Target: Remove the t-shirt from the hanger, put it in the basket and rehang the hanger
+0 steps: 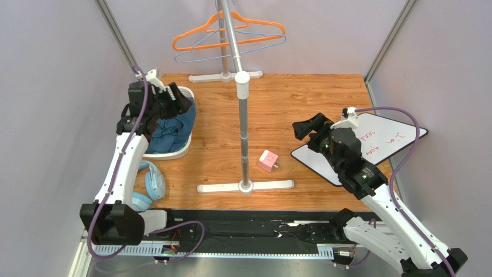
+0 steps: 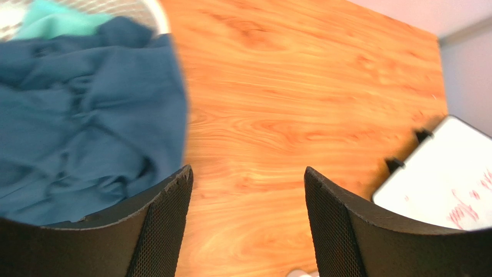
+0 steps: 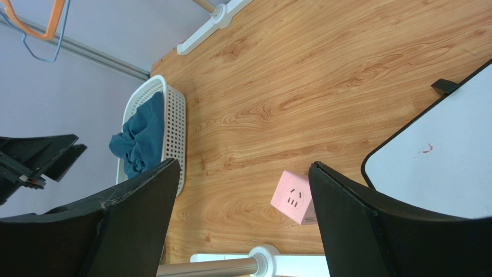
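Task item: t-shirt (image 1: 168, 134), dark blue, soft, crumpled into loose folds.
Location: in the white basket (image 1: 171, 154) at the far left of the worktop (image 1: 300, 104). Part of it spills over the rim. It is on neither hanger.
Hangers: orange hanger (image 1: 196, 27) and grey-blue wire hanger (image 1: 208, 59), both bare, on the rack (image 1: 245, 127) at the far side.
Left end effector (image 2: 248, 179): released, fingers wide apart with nothing between them, poised over the basket's edge.
Right end effector (image 3: 242, 166): released and empty, over the right of the worktop, well apart from the shirt.
Step in hand: you appear to be at the let-go, and the task looks all but done.
Handling note: lift your left end effector straight up with the jaws wide, so no fold snags a finger and drags back out. Watch the spilled edge, which looks likely to slide.
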Motion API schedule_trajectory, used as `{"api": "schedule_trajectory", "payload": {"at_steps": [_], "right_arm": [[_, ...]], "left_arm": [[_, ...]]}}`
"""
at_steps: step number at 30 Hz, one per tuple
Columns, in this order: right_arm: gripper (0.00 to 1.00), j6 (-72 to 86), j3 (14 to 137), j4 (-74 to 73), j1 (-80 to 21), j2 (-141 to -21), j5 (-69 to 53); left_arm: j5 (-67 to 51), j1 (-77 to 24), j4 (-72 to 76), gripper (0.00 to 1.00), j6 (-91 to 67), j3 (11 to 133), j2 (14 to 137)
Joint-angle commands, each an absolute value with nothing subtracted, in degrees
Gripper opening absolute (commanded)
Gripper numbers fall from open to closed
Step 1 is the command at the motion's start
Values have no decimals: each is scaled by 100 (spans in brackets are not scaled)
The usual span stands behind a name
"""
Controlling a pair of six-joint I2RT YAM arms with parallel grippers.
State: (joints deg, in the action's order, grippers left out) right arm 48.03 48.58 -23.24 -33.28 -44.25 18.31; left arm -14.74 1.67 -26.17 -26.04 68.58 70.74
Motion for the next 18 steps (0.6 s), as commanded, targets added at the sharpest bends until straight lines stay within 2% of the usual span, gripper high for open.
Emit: {"api": "schedule_trajectory", "payload": {"at_steps": [1,7,11,16,18], "right_arm": [[89,4352,4896,-2241,-3313,-4307,1504],[90,3517,4773,-2320,-3305,-4096,215],[90,2894,4632,-2583,-3313,-3841,-745],[92,2584,4395,-2716,-3305,-3035,-1817],[93,2601,4211,-2646,-3305,-2735,-2029]], "left_arm": [[-1713,-647,-2233,75,-2145,6829,6768],[-1504,-1852,-2206,74,-1995,6724,6408],[-1072,-2118,-2101,73,-2039,6146,5706],[-1273,-2118,-1802,73,-2425,4986,3739],[-1940,-2118,-1531,73,-2793,4414,2784]]}}
